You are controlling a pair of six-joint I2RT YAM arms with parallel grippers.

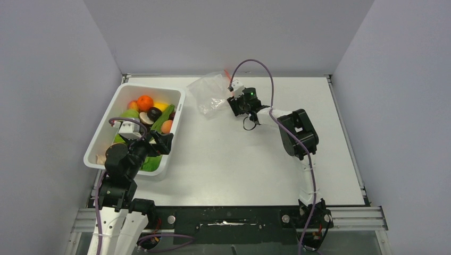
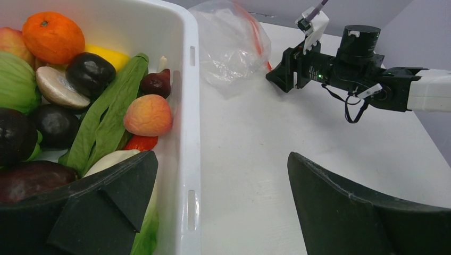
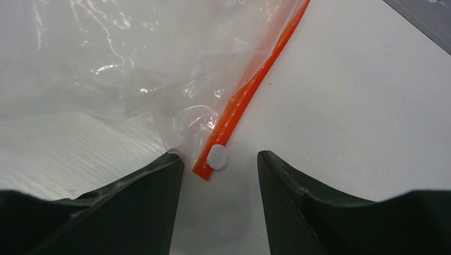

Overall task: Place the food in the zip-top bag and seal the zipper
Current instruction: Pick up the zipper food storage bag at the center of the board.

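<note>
The food lies in a white bin (image 1: 106, 127): an orange (image 2: 53, 36), a peach (image 2: 148, 115), dark plums (image 2: 90, 73), lettuce (image 2: 16, 79) and a long green leaf (image 2: 109, 122). My left gripper (image 2: 223, 175) is open and empty, its jaws straddling the bin's right wall (image 2: 189, 133); it also shows in the top view (image 1: 162, 142). The clear zip-top bag (image 1: 211, 94) lies empty at the back of the table. My right gripper (image 3: 220, 164) is open at the bag's corner, with the end of the red-orange zipper (image 3: 242, 98) and its white slider tab (image 3: 217, 157) between the fingertips.
The bin stands at the table's left edge. Grey walls close the table on three sides. The right arm (image 1: 298, 133) reaches across the right half of the table towards the bag. A mushroom (image 2: 58, 90) lies among the food.
</note>
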